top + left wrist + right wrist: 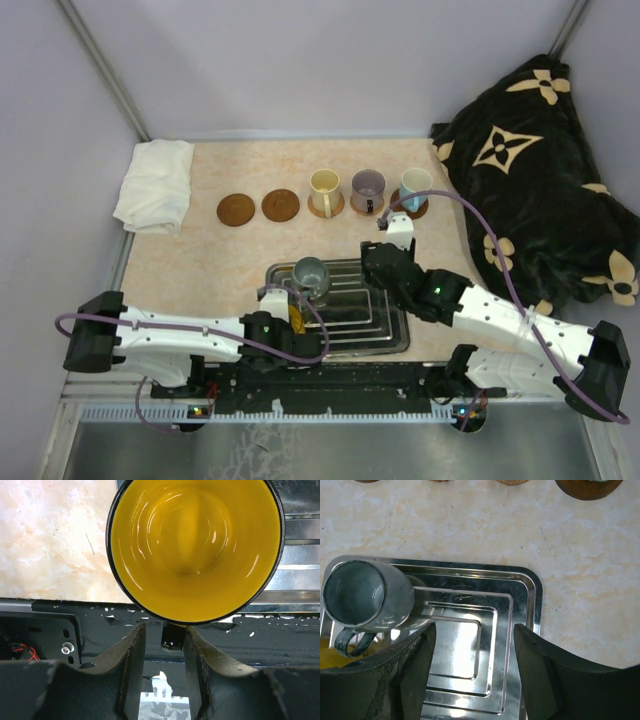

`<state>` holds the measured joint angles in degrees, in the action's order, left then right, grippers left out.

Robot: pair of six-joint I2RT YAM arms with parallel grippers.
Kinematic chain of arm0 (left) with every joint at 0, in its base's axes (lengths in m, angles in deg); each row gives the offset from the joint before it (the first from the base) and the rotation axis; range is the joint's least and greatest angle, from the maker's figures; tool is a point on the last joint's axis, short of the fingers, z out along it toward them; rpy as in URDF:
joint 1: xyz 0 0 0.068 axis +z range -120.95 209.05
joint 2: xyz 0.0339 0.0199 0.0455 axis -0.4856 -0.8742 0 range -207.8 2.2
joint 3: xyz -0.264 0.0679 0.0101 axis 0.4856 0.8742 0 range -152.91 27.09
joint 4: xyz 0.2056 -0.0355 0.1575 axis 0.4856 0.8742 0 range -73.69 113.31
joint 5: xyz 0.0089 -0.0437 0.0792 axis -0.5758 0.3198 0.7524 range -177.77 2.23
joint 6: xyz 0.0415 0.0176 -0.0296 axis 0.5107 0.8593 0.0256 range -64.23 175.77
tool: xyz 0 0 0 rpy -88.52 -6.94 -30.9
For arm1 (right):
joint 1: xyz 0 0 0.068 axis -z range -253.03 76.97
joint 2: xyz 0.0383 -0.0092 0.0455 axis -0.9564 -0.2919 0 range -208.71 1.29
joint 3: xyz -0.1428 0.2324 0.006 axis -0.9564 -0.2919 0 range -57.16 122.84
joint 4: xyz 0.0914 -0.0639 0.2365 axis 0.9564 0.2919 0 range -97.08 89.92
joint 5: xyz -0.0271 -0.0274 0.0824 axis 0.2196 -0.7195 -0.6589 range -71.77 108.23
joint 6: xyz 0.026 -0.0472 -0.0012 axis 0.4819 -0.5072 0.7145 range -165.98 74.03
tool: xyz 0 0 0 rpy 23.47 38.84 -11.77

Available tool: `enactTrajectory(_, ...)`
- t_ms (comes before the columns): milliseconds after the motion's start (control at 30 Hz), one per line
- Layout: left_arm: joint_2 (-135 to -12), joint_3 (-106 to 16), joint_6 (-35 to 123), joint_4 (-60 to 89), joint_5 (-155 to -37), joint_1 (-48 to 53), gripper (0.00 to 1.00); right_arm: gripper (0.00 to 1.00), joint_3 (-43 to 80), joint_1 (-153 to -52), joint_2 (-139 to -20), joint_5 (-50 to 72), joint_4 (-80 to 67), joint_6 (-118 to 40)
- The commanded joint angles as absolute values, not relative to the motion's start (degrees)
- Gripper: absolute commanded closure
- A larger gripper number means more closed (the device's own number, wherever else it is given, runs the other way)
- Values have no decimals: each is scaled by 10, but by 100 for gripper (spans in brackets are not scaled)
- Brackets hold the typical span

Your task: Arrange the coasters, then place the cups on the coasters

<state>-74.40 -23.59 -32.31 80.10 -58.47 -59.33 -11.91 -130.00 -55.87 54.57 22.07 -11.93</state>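
Two bare brown coasters point(236, 210) point(281, 205) lie at the back left. Right of them the cream cup point(325, 185), the purple cup point(367, 187) and the light blue cup point(414, 185) each stand on a coaster. A grey cup point(311, 273) point(362, 595) stands upright on the metal tray point(390, 335). The orange-yellow cup point(297, 318) point(195, 545) is at the tray's near left corner. My left gripper point(288, 318) point(164, 630) has its jaws narrow around this cup's dark handle point(173, 637), with a gap on the left side. My right gripper point(380, 270) point(474, 630) hangs open over the tray, empty.
A folded white cloth point(155, 185) lies at the back left. A dark flower-patterned blanket point(530, 190) fills the right side. The arms' black base rail point(330, 380) runs along the near edge, just in front of the orange-yellow cup.
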Motion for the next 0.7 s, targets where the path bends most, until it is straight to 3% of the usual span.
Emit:
enactTrajectory(0,-735,-226,-352,824,-584,-596,57,36,-116,-1302,-562,554,197,-111)
enactTrajectory(267,-731,-222,-338,806,-580,-596,50,36,-117,-1302,-569,549,191,-112)
enactTrajectory(433,-730,-223,-316,787,-570,-596,33,36,-118,-1302,-570,549,189,-113)
enactTrajectory(567,-737,-230,-299,779,-567,-596,36,36,-120,-1302,-568,551,189,-113)
enactTrajectory(667,-744,-234,-299,781,-567,-596,55,36,-121,-1302,-570,552,188,-113)
